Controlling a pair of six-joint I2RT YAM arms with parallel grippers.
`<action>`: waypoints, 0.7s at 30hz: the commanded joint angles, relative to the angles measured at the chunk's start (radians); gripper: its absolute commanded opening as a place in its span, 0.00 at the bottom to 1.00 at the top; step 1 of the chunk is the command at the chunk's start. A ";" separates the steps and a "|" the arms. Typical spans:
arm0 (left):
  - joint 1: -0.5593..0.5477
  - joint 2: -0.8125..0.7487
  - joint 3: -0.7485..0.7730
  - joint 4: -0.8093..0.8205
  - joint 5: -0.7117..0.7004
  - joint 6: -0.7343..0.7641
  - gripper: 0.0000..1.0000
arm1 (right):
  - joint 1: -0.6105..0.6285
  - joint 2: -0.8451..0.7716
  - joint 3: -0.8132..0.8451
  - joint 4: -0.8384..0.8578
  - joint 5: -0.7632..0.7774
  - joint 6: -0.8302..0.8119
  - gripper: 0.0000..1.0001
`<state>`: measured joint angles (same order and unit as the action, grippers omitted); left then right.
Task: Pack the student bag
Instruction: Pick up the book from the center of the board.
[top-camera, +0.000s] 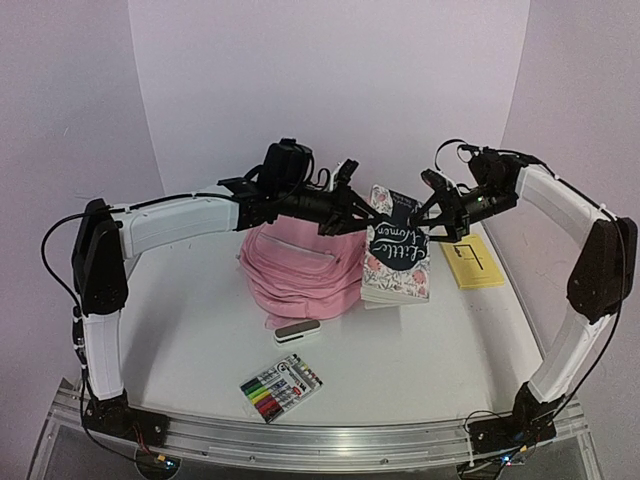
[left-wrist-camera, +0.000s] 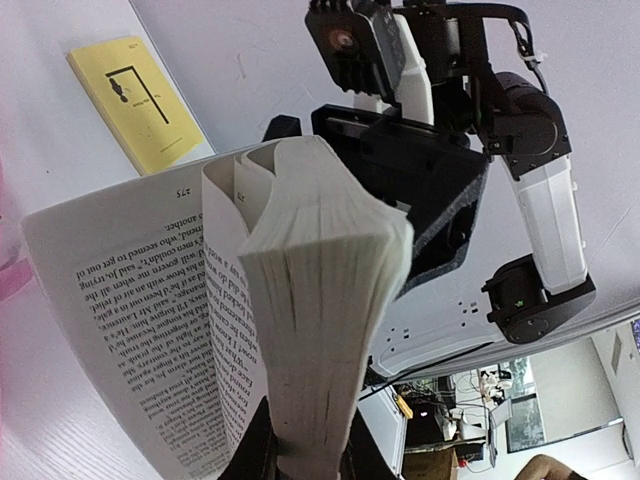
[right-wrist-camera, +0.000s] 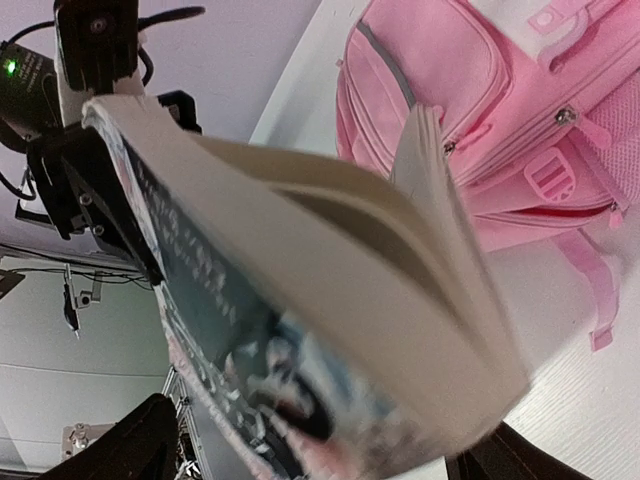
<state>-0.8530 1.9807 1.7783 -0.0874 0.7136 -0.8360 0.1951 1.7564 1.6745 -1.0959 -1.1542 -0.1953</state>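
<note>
The student bag (top-camera: 290, 265) is a pink backpack lying at the table's middle, also in the right wrist view (right-wrist-camera: 480, 90). Just to its right a paperback, "Little Women" (top-camera: 397, 250), is tilted up with its cover toward the near side. My left gripper (top-camera: 362, 212) reaches over the bag and is shut on the book's page block (left-wrist-camera: 320, 300), its fingers (left-wrist-camera: 262, 452) pressing both sides. My right gripper (top-camera: 425, 225) is at the book's upper right. Its jaws (right-wrist-camera: 320, 455) are spread wide around the fanned book (right-wrist-camera: 330, 300), with a gap at the cover side.
A flat pack of coloured markers (top-camera: 282, 388) lies near the front edge. A small white and grey block (top-camera: 297, 331) sits in front of the bag. A yellow booklet (top-camera: 472, 262) lies at the right, also in the left wrist view (left-wrist-camera: 135, 100).
</note>
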 joint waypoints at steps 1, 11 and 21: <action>-0.008 -0.119 0.017 0.149 0.023 0.000 0.00 | 0.004 -0.045 0.005 0.114 0.007 0.082 0.91; 0.002 -0.103 0.033 0.151 0.009 -0.015 0.00 | 0.054 -0.058 0.052 0.158 -0.138 0.155 0.56; 0.026 -0.176 -0.021 -0.077 -0.040 0.044 0.76 | 0.063 -0.014 0.199 0.179 -0.186 0.260 0.00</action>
<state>-0.8215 1.9382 1.7699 -0.0718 0.6972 -0.8360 0.2434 1.7435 1.7907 -0.9705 -1.2606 0.0101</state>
